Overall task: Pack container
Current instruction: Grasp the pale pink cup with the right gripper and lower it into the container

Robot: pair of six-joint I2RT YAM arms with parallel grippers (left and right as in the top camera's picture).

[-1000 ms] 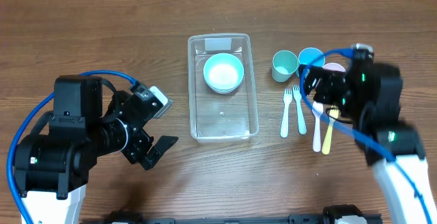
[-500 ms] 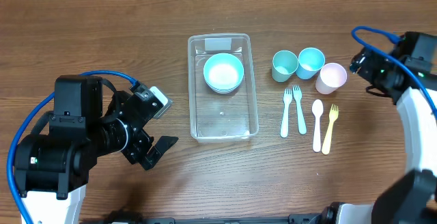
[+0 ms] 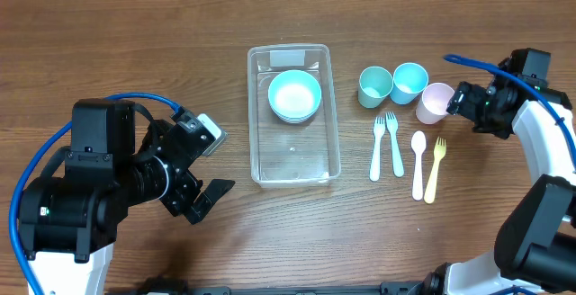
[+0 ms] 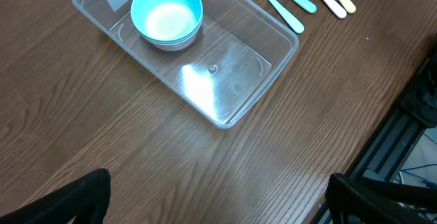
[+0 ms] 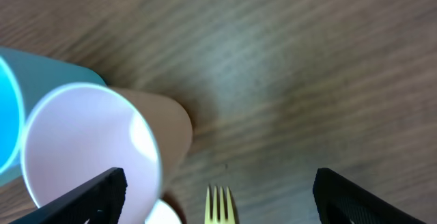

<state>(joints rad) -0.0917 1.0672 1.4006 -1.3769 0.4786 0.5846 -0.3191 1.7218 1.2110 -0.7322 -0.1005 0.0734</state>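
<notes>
pink cup (image 3: 436,102) beside blue cup (image 3: 410,79)

No text, number or brand mark can be read in any view. The whitish label (image 3: 288,58) at one end of the container (image 3: 297,156) shows no legible print, either from overhead or from the left wrist camera.

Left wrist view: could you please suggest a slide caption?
Teal bowl sits in the clear container on the wooden table, forks beyond.
</notes>
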